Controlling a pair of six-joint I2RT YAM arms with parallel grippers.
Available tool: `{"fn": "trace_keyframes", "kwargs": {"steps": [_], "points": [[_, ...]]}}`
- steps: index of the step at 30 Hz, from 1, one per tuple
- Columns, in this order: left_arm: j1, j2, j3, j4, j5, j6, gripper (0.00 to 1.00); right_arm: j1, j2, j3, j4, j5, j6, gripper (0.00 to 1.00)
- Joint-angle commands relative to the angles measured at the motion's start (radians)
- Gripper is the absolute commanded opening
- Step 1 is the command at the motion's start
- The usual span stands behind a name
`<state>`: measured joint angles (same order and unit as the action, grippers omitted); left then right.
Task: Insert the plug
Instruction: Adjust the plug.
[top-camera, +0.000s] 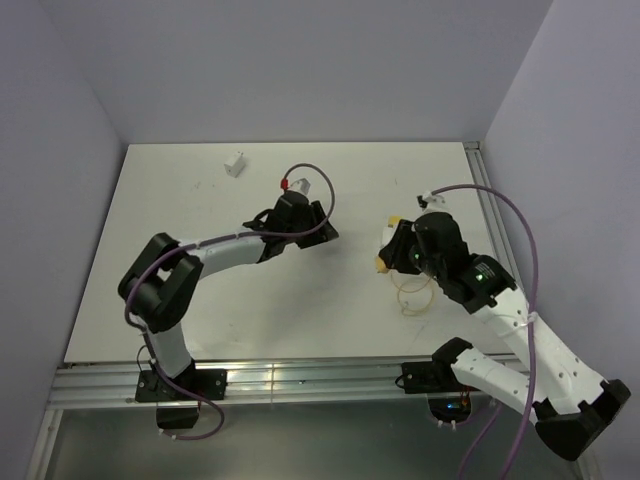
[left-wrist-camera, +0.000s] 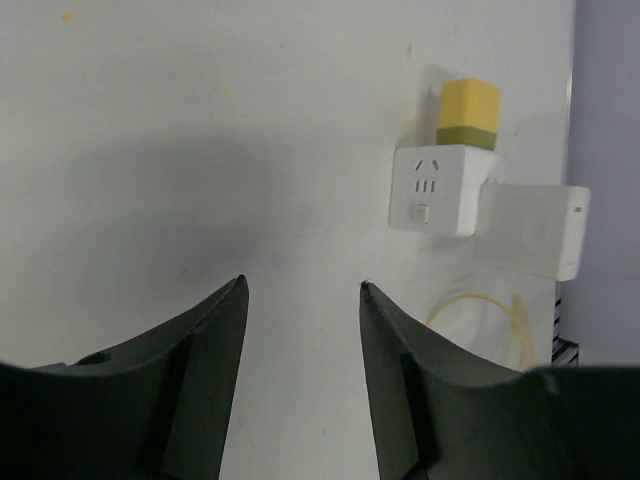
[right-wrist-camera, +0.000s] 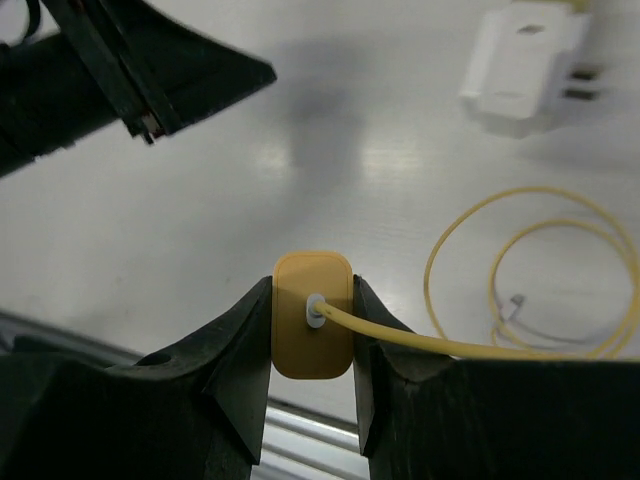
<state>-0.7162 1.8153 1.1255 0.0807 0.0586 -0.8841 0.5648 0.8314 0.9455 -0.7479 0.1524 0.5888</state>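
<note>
Near the middle of the worktop's (top-camera: 250, 310) right edge, the right gripper (right-wrist-camera: 312, 287) is clamping a yellow plug (right-wrist-camera: 312, 345) between its closed fingers, pinching it on two opposite sides and holding it above the surface. A yellow cable (right-wrist-camera: 400, 334) is running out of the plug's face to the right and curling into loose loops that are lying on the worktop. Just beside that gripper, a white socket cube (left-wrist-camera: 430, 190) is sitting on the surface, its pin holes showing in the left wrist view. A yellow block (left-wrist-camera: 468, 108) is touching the cube's far side, and a white adapter (left-wrist-camera: 530, 230) is lying close on the side toward the right edge. Around the worktop's centre, the left gripper (left-wrist-camera: 303, 284) is hovering with its fingers parted and nothing between them, facing the cube. Close to the far edge, left of its middle, a small white object (top-camera: 236, 163) is lying alone.
</note>
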Motion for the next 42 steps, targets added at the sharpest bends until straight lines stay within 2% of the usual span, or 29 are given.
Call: {"fn": "trace_keyframes", "kwargs": {"steps": [1,4,5,6,8,11,15,19,23,26,28,32,42], "points": [[0.008,-0.146,-0.074,0.022,-0.069,-0.033,0.53,-0.002,0.029,-0.049,0.217,-0.290,-0.004,0.00],[0.024,-0.235,-0.171,0.141,0.090,-0.004,0.52,0.000,0.058,-0.060,0.234,-0.277,0.003,0.00],[0.032,-0.293,-0.202,0.228,0.130,-0.004,0.53,-0.002,0.060,-0.063,0.239,-0.272,-0.006,0.00],[0.035,-0.322,-0.272,0.281,0.235,-0.010,0.54,-0.002,0.057,-0.068,0.239,-0.271,-0.012,0.00],[0.049,-0.407,-0.329,0.371,0.320,-0.048,0.57,-0.003,0.043,-0.074,0.249,-0.302,-0.027,0.00],[0.063,-0.509,-0.415,0.438,0.392,-0.107,0.63,-0.006,-0.006,-0.112,0.295,-0.365,-0.035,0.00],[0.069,-0.591,-0.490,0.554,0.504,-0.200,0.63,-0.025,-0.066,-0.169,0.343,-0.399,0.005,0.00],[0.058,-0.654,-0.614,0.871,0.566,-0.328,0.63,-0.054,-0.121,-0.226,0.450,-0.462,0.145,0.00],[0.025,-0.698,-0.619,0.824,0.526,-0.257,0.63,-0.059,-0.120,-0.243,0.556,-0.530,0.241,0.00],[-0.002,-0.702,-0.618,0.864,0.511,-0.254,0.62,-0.059,-0.117,-0.255,0.643,-0.567,0.301,0.00],[-0.023,-0.692,-0.596,0.823,0.495,-0.247,0.61,-0.060,-0.111,-0.260,0.673,-0.589,0.325,0.00],[-0.051,-0.676,-0.561,0.762,0.454,-0.237,0.59,-0.057,-0.112,-0.258,0.714,-0.611,0.342,0.00],[-0.061,-0.620,-0.526,0.795,0.442,-0.280,0.58,-0.059,-0.095,-0.287,0.820,-0.709,0.381,0.00]]}}
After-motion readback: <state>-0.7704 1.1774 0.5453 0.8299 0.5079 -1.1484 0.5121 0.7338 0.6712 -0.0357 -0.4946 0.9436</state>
